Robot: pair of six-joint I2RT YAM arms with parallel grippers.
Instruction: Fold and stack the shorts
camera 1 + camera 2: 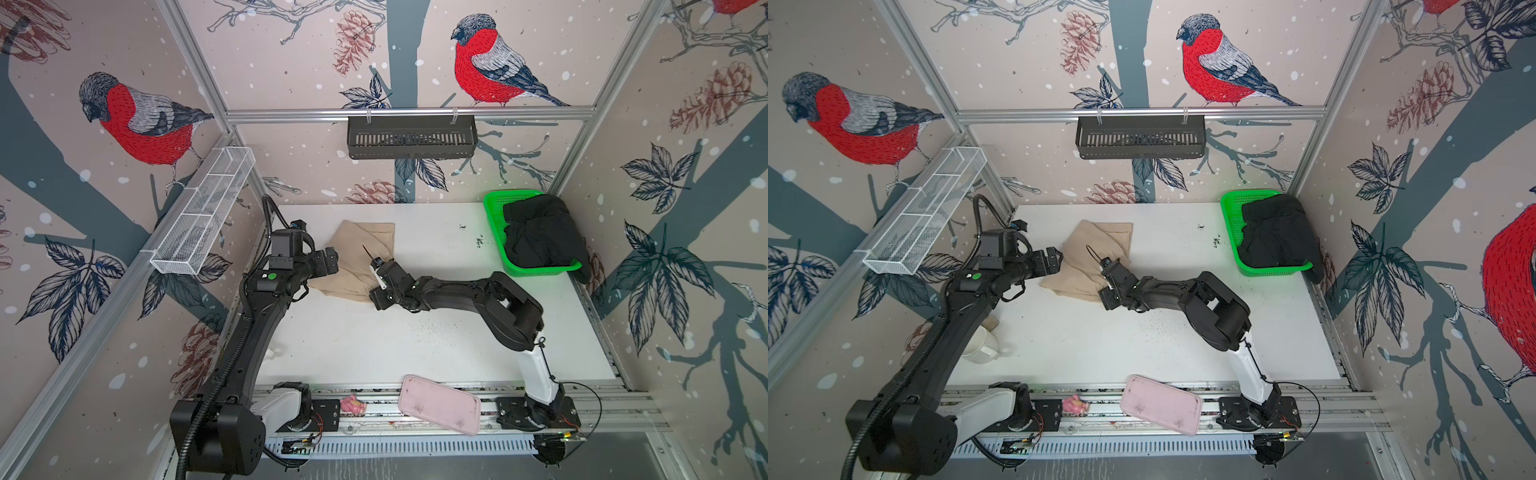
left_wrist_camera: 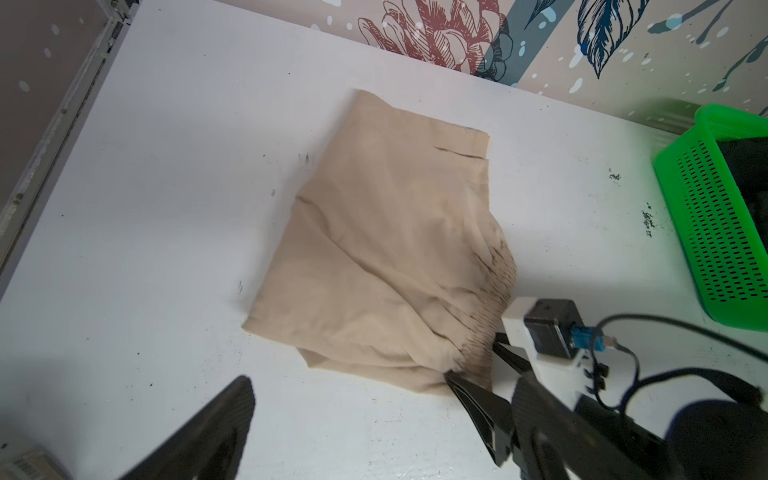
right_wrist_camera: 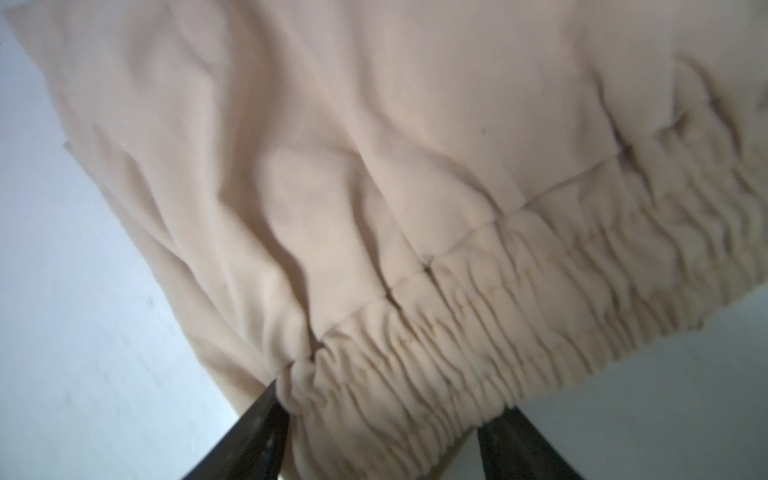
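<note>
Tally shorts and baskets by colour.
Beige: 1, the beige shorts.
Black: 2, the black shorts and the black wall basket.
Green: 1, the green basket that holds the black shorts.
White: 1, the white wire basket.
Total: 5.

White table, scuffed w/ dark specks. On it: 1 pr beige shorts far-left of centre, 1 green basket in far-right corner, 1 white mug at left edge.
</note>
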